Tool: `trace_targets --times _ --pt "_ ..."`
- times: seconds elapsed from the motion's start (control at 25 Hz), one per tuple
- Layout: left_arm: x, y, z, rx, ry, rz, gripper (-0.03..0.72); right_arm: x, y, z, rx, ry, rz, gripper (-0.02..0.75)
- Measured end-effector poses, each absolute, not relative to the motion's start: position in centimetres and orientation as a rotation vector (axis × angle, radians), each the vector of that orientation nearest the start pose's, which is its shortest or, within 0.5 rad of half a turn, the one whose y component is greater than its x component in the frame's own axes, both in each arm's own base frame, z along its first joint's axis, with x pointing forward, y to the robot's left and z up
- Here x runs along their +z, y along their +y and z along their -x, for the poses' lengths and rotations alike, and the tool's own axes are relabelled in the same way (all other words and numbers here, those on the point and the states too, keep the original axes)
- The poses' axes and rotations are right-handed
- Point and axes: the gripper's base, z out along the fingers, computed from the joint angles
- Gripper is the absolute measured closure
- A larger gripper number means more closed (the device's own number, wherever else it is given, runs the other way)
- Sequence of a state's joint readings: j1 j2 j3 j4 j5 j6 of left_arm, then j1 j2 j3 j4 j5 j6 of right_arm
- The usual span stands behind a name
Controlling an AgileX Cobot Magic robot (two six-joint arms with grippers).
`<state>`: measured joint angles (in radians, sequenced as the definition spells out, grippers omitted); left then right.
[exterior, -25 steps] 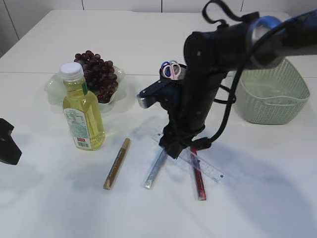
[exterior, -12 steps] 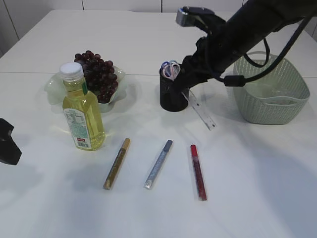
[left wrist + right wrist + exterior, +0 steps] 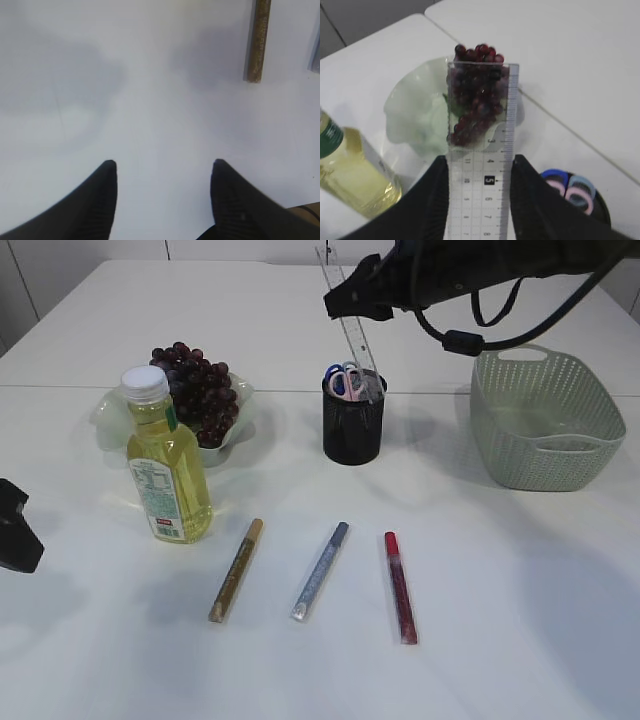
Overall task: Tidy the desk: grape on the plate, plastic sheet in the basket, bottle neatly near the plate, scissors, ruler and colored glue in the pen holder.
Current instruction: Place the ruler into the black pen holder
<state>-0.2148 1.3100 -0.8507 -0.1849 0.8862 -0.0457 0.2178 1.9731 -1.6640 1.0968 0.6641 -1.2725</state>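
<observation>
My right gripper (image 3: pixel 352 302) is shut on the clear ruler (image 3: pixel 349 323) and holds it upright, its lower end at the black pen holder (image 3: pixel 352 427); the wrist view shows the ruler (image 3: pixel 480 160) between the fingers. Scissors (image 3: pixel 345 380) with pink and blue handles stand in the holder. Purple grapes (image 3: pixel 195 388) lie on the pale green plate (image 3: pixel 108 418). A yellow bottle (image 3: pixel 165 460) stands in front of the plate. Gold (image 3: pixel 236 569), silver (image 3: pixel 320 570) and red (image 3: pixel 400 586) glue sticks lie on the table. My left gripper (image 3: pixel 162 167) is open and empty over bare table.
A pale green basket (image 3: pixel 545 420) stands at the right; I cannot tell whether a sheet lies inside. The gold glue stick's end (image 3: pixel 257 42) shows in the left wrist view. The left arm (image 3: pixel 15 530) rests at the left edge.
My right gripper lifted the ruler off the table, carried it up and back, and turned it upright over the pen holder. The left arm has not moved.
</observation>
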Motion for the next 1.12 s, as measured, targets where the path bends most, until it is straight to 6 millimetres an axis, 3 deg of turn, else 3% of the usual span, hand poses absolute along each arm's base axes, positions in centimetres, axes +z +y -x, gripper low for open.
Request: trace_targets --times 0.28,0.52,0.96,1.12 --pt "25.0 -6.3 -22.6 -0.286 2.838 -0.106 0.253 26.6 13.8 -47.5 0.614 1.717 0.649 0.444" --pt "25.0 -6.3 -22.6 -0.287 2.838 -0.105 0.253 24.1 12.5 -49.9 0.572 1.659 0.668 0.444" --pt "25.0 -6.3 -22.6 -0.289 2.838 -0.104 0.253 21.1 12.9 -50.8 0.631 1.670 0.691 0.441" --pt "25.0 -6.3 -22.6 -0.289 2.838 -0.104 0.253 20.6 13.0 -50.9 0.641 1.675 0.694 0.386"
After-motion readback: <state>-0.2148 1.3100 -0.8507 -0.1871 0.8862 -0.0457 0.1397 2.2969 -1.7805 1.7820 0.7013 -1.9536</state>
